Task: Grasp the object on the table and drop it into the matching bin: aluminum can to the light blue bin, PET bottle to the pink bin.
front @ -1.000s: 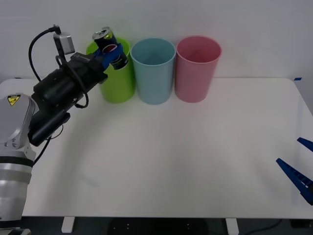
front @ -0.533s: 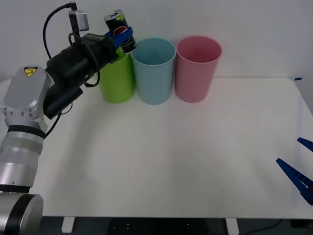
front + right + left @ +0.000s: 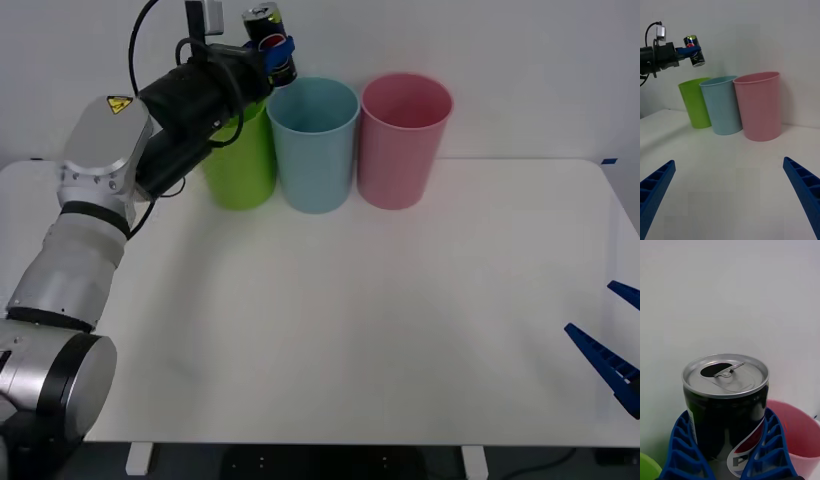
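Lab-like test setup: bare white wall, plain white table [image 3: 400, 330], 3 coloured bins.

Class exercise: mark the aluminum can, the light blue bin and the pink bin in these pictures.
aluminum can [image 3: 725, 369]: left wrist view, on its silver top.
light blue bin [image 3: 315, 165]: front view, on its outer wall.
pink bin [image 3: 395, 160]: front view, on its outer wall.

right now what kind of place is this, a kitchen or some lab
Most likely a lab or test bench, not a kitchen: a bare white table against a plain wall, three plastic bins in a row, light blue bin beside pink bin, and the left tool holding an aluminum can.
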Controlling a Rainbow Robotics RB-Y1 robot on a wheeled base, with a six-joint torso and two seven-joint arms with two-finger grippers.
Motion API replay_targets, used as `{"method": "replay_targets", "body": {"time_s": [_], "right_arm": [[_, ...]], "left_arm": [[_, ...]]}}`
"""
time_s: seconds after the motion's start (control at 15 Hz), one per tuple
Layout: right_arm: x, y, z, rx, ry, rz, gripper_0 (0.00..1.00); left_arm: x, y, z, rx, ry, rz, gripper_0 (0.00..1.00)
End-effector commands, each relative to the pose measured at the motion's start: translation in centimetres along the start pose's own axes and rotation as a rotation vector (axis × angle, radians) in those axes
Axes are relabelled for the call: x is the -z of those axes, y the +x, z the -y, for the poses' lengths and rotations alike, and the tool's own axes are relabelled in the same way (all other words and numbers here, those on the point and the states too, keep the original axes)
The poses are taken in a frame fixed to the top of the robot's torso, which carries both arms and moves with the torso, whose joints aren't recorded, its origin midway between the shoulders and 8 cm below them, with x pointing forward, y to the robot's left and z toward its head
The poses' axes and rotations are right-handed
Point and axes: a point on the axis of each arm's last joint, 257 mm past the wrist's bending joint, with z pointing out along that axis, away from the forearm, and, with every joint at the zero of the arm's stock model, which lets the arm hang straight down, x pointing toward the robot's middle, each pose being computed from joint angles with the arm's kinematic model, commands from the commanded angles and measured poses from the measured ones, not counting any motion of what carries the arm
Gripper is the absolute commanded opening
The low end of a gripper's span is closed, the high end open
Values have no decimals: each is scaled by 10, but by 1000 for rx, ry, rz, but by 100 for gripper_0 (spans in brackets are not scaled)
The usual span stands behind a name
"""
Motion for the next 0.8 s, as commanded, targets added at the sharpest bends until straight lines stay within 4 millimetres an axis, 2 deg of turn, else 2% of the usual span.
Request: {"method": "replay_targets", "body": {"time_s": [0.07, 0.33, 0.8], "right_arm": [[0, 0, 0, 0, 0, 0, 100], [0, 0, 0, 0, 0, 0, 100], [0, 0, 0, 0, 0, 0, 100]], "left_arm": [[-20, 8, 2, -42, -43, -15, 1], [-43, 16, 7, -78, -96, -43, 1], [-47, 24, 17, -83, -92, -51, 3]]}}
